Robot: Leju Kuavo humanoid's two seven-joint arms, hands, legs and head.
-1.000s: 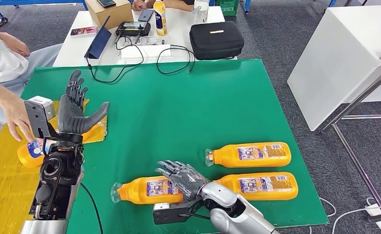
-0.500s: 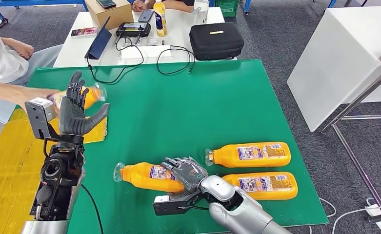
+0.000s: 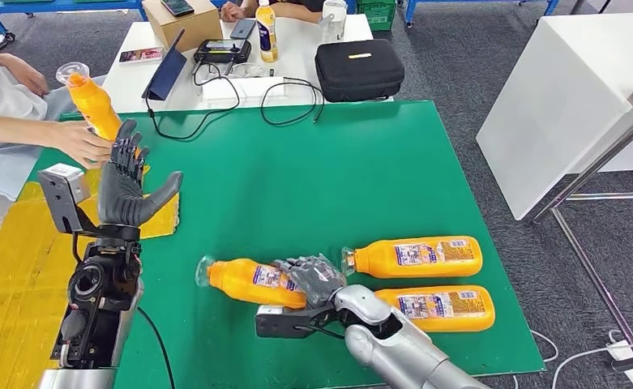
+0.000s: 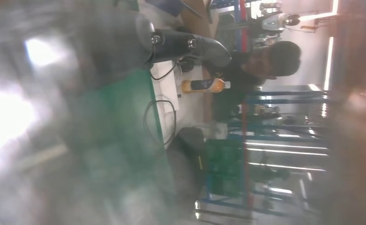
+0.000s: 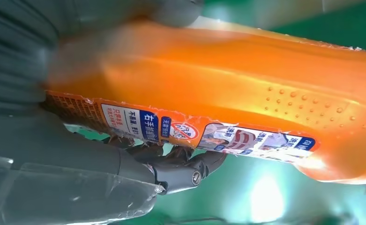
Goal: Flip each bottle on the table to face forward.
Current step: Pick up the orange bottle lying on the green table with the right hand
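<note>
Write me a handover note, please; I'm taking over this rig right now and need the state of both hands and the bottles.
Right robot hand: grips the left-most orange bottle at its label end; bottle tilted, cap end toward the robot's left.
Left robot hand: raised above the table's left side, fingers spread, holding nothing.
Two more bottles lie side by side on the green table, labels up, right of the held one.
A person's hand holds another bottle upright at the table's far left corner.
Done: two lying bottles look label-up. Left: finish turning the held bottle; possibly the person's bottle.
</note>
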